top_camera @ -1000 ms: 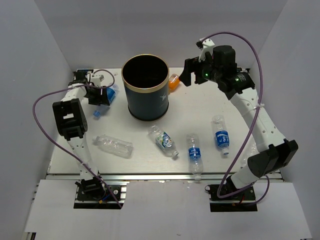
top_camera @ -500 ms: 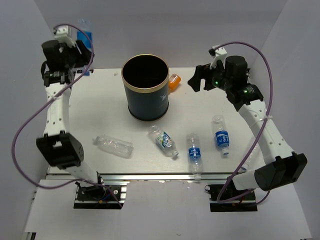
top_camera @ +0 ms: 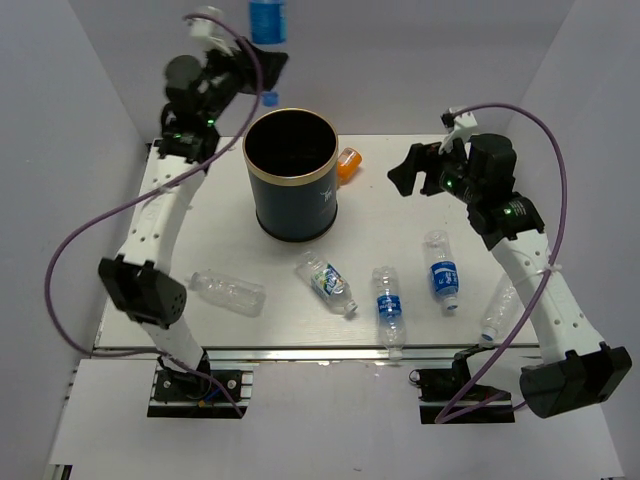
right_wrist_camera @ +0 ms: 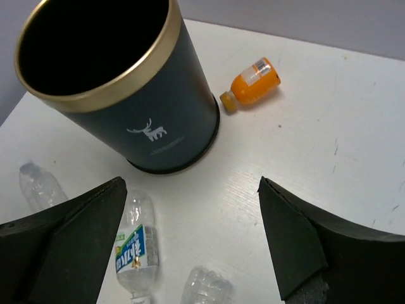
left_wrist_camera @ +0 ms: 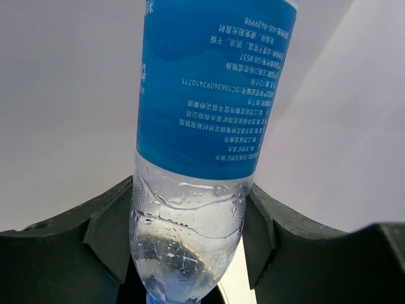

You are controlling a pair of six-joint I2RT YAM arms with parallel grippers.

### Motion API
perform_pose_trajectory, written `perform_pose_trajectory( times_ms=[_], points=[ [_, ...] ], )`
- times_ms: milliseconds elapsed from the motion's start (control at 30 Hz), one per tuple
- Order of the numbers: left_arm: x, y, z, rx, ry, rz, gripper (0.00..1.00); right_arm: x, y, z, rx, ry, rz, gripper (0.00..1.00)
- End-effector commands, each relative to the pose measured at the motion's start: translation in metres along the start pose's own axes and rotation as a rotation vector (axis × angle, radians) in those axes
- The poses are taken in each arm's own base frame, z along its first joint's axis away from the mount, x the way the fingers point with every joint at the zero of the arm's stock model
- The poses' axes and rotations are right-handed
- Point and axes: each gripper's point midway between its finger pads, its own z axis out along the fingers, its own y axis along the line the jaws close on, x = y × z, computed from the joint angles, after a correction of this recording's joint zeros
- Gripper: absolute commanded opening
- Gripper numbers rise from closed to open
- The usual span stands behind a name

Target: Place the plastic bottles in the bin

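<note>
One blue-label bottle (left_wrist_camera: pixel 209 95) pinched by left claw (left_wrist_camera: pixel 186 234); right claw (right_wrist_camera: pixel 190 190) spread wide.

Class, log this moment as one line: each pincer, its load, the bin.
left pincer: shut on blue-label bottle, held high near bin | right pincer: open, empty, facing orange bottle | bin: upright
</note>
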Motion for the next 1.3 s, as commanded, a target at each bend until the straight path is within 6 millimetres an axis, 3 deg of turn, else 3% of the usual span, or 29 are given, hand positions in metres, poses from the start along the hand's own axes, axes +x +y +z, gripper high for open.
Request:
perform_pose_trajectory(
  times_ms=[0, 67, 167, 233, 267, 300, 333, 367, 567, 767, 800, 833, 867, 900, 933, 967, 1033, 1067, 1100, 1133, 1200, 1233, 1267],
  points=[
    [0.043, -0.013, 0.024, -0.018, 0.095, -0.005, 0.46, 0.017, -0.002, -0.005, 0.014, 0.013, 0.038, 0.89],
    [0.068, -0.001, 0.03, -0.046, 0.137, -0.018, 0.49, 0.028, -0.007, -0.011, 0.042, 0.034, 0.042, 0.89],
    [0.089, 0.007, 0.027, -0.078, 0.168, -0.035, 0.61, 0.048, -0.021, -0.02, 0.127, 0.077, 0.045, 0.89],
    [0.097, 0.006, 0.022, -0.08, 0.185, -0.032, 0.74, 0.063, -0.027, -0.023, 0.159, 0.109, 0.063, 0.89],
    [0.092, 0.001, 0.017, -0.071, 0.179, -0.019, 0.87, 0.067, -0.025, -0.027, 0.16, 0.113, 0.072, 0.89],
    [0.102, 0.001, 0.012, -0.071, 0.196, -0.013, 0.92, 0.082, -0.024, -0.029, 0.157, 0.152, 0.104, 0.89],
    [0.101, -0.003, 0.009, -0.065, 0.194, -0.013, 0.96, 0.083, -0.02, -0.032, 0.145, 0.157, 0.122, 0.89],
    [0.091, -0.009, 0.004, -0.058, 0.174, -0.004, 0.98, 0.099, -0.018, -0.035, 0.139, 0.199, 0.147, 0.89],
    [0.082, -0.023, -0.014, -0.042, 0.184, -0.007, 0.98, 0.196, -0.009, -0.054, 0.136, 0.459, 0.249, 0.89],
    [0.041, -0.023, -0.04, -0.146, 0.144, 0.021, 0.98, 0.258, 0.004, -0.062, 0.147, 0.631, 0.258, 0.89],
    [0.044, -0.018, -0.049, -0.185, 0.169, 0.024, 0.98, 0.271, 0.004, -0.063, 0.158, 0.661, 0.271, 0.89],
    [0.03, -0.015, -0.063, -0.243, 0.141, 0.04, 0.98, 0.277, 0.005, -0.061, 0.16, 0.669, 0.272, 0.89],
    [0.042, -0.002, -0.076, -0.312, 0.177, 0.04, 0.98, 0.283, 0.008, -0.055, 0.148, 0.684, 0.264, 0.89],
    [0.042, 0.004, -0.087, -0.36, 0.176, 0.042, 0.98, 0.29, 0.009, -0.053, 0.146, 0.7, 0.262, 0.89],
    [0.027, 0.009, -0.108, -0.438, 0.131, 0.036, 0.98, 0.298, 0.008, -0.049, 0.156, 0.725, 0.261, 0.89],
    [0.049, 0.022, -0.124, -0.504, 0.181, 0.026, 0.98, 0.3, 0.011, -0.043, 0.144, 0.725, 0.253, 0.89],
    [0.058, 0.031, -0.149, -0.59, 0.179, -0.022, 0.98, 0.309, 0.008, -0.035, 0.153, 0.735, 0.23, 0.89],
    [0.053, 0.036, -0.172, -0.654, 0.156, -0.032, 0.98, 0.314, 0.004, -0.03, 0.168, 0.736, 0.225, 0.89],
    [0.08, 0.048, -0.189, -0.708, 0.206, -0.042, 0.98, 0.312, 0.001, -0.019, 0.169, 0.7, 0.212, 0.89],
    [0.087, 0.052, -0.201, -0.754, 0.209, -0.077, 0.98, 0.315, -0.004, -0.014, 0.185, 0.706, 0.194, 0.84],
    [0.107, 0.07, -0.247, -0.931, 0.246, -0.104, 0.98, 0.311, -0.007, -0.008, 0.2, 0.704, 0.175, 0.69],
    [0.122, 0.074, -0.267, -1.011, 0.276, -0.167, 0.98, 0.304, -0.01, -0.002, 0.205, 0.686, 0.158, 0.52],
    [0.124, 0.074, -0.28, -1.043, 0.273, -0.192, 0.98, 0.295, -0.015, 0.002, 0.233, 0.654, 0.146, 0.44]
  ],
)
